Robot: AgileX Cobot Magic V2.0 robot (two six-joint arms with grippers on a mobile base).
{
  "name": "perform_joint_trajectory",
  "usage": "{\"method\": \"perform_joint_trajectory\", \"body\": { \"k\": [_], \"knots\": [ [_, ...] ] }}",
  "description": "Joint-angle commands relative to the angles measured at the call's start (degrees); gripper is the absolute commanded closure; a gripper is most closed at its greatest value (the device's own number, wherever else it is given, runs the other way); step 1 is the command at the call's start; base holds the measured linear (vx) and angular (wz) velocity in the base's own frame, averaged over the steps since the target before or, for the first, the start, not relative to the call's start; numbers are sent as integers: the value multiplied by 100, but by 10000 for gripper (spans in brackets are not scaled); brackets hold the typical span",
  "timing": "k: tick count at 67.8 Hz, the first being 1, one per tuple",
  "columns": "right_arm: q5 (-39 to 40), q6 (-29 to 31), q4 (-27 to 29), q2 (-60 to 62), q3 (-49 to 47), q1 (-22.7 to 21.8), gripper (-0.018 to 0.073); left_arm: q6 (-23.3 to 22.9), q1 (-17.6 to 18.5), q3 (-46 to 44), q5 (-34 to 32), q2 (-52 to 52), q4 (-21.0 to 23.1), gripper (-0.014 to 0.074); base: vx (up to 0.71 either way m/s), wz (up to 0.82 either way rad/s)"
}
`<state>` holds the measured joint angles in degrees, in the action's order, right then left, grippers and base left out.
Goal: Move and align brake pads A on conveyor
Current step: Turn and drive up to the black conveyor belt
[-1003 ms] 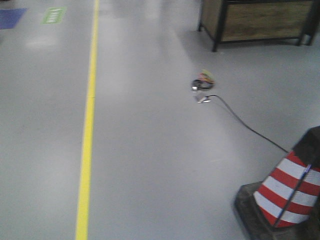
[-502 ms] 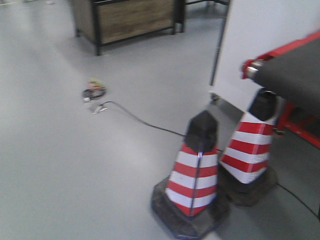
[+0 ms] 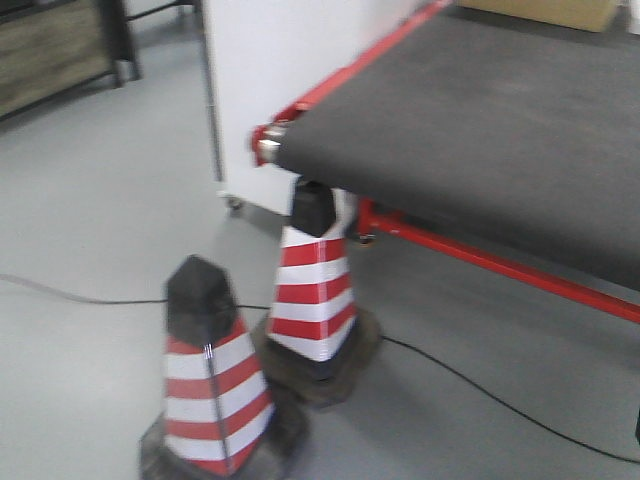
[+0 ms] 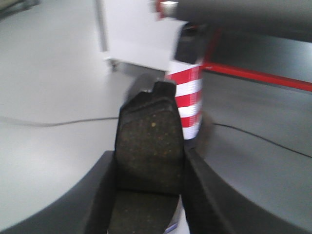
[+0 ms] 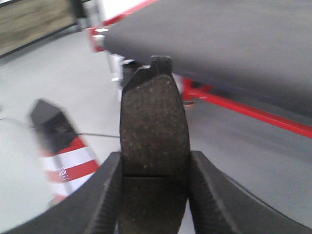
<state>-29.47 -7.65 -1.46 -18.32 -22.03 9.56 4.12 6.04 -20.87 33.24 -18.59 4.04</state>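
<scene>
My left gripper [image 4: 149, 195] is shut on a dark-grey curved brake pad [image 4: 149, 146] that sticks out forward between its fingers, a groove crossing it near the jaws. My right gripper [image 5: 154, 195] is likewise shut on a second brake pad [image 5: 154, 126], held the same way. The conveyor [image 3: 490, 110], a dark charcoal belt with a red edge stripe, fills the upper right of the front view. It also shows in the right wrist view [image 5: 219, 44] and at the top of the left wrist view [image 4: 253, 14]. No pads lie on the visible belt. Neither gripper shows in the front view.
Two red-and-white traffic cones stand on the grey floor, one [image 3: 315, 290] under the belt's end corner, one [image 3: 212, 380] nearer me. A red frame bar [image 3: 500, 265] runs under the belt. A black cable [image 3: 480, 390] trails across the floor. A white cabinet [image 3: 270, 90] stands behind the cones.
The front view has swung right: the yellow floor line and small floor clutter left the frame, the cones slid left, and the conveyor now fills the upper right.
</scene>
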Motion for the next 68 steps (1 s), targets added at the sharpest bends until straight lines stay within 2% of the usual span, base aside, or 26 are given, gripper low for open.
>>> {"method": "perform_joint_trajectory", "body": {
  "k": [1,39,68],
  "knots": [
    [506,1,-45,-39,-164,-27,566,-19,25,-173,-517,-41,52,602,15,-87],
    [506,1,-45,-39,-164,-27,566,-19,25,-173,-517,-41,52,602,6,-78],
    [506,1,-45,-39,-164,-27,566,-19,25,-173,-517,-41,52,602,8,-22]
  ]
}}
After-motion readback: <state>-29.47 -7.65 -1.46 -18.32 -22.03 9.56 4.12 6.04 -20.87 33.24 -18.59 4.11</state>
